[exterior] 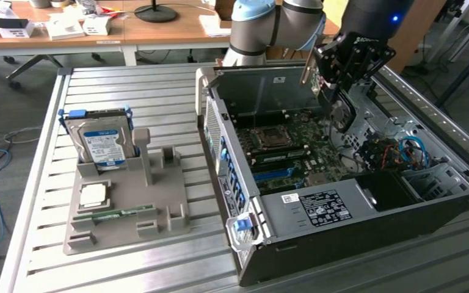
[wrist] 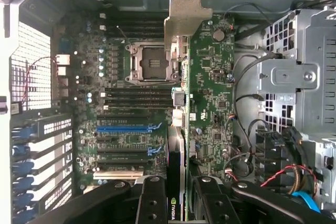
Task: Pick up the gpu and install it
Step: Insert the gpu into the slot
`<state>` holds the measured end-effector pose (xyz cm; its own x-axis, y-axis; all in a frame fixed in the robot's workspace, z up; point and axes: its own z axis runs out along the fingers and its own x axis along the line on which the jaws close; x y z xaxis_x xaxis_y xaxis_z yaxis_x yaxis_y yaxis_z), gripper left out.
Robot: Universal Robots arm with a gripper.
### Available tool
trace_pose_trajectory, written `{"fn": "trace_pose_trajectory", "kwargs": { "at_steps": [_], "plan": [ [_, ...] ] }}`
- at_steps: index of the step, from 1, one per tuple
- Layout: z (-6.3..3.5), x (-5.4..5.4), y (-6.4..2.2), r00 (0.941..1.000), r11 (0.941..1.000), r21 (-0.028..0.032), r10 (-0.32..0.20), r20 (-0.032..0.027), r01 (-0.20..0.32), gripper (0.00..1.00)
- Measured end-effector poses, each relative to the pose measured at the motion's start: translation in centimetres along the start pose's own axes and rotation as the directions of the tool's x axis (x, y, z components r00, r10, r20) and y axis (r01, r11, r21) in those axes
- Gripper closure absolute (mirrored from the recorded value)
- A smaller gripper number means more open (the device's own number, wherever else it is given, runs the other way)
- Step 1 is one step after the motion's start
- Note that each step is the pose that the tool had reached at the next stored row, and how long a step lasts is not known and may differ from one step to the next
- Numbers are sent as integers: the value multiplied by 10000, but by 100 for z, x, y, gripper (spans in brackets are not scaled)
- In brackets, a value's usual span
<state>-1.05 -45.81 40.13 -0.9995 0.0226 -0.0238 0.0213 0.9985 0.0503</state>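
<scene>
a slatted metal table (exterior: 129,91) carries an open computer case (exterior: 316,244) lying on its side, its motherboard (exterior: 292,152) facing up. to the exterior view's left of the case, apart from it, sits a grey moulded holder (exterior: 169,207). the robot arm (exterior: 267,24) reaches in from the far side and ends over the far part of the case. a silver hard drive (exterior: 100,143) with a blue-white label stands upright at the far end of the holder. the gpu (exterior: 339,110) is not on the holder: it hangs on edge inside the open case, above the board. its pale metal bracket (wrist: 186,19) is towards the case's far wall (whether the lower edge touches the board cannot be told). the gripper (exterior: 341,85) is clenched on the card from above. in the wrist view its black fingers (wrist: 152,203) press on either side of the gpu (wrist: 177,171), which runs edge-on away from them. beside the card on the board lie the empty processor socket (wrist: 149,64) and one blue slot (wrist: 126,128). on the holder's near half rest a square processor chip (exterior: 93,195) and, just in front of it, a narrow green memory stick (exterior: 116,213).
</scene>
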Motion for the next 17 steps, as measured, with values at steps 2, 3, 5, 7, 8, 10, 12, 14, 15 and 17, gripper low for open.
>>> {"fn": "trace_pose_trajectory", "kwargs": {
  "at_steps": [2, 3, 5, 7, 8, 10, 12, 14, 15, 17],
  "plan": [
    [23, 0, -1, 10000, 10000, 2, 0, 0, 0, 74],
    [34, 1, -2, 10000, 10000, 1, 0, 0, 0, 74],
    [43, 1, -2, 10000, 10000, 3, 0, 0, 0, 74],
    [43, 1, -2, 10000, 10000, 3, 0, -1, 0, 74],
    [43, 1, -2, 10000, 10000, 3, 0, 0, 0, 74],
    [45, 1, -2, 10000, 10000, 4, -26, -1, 26, 74],
    [46, 2, -2, 9999, 9999, 1, -173, -8, 173, 74],
    [49, 1, -3, 9993, 9993, -4, -374, -18, 374, 74],
    [50, 1, -3, 9988, 9988, -5, -490, -24, 490, 74],
    [53, 1, -3, 9973, 9973, -5, -734, -37, 734, 74]
  ]
}}
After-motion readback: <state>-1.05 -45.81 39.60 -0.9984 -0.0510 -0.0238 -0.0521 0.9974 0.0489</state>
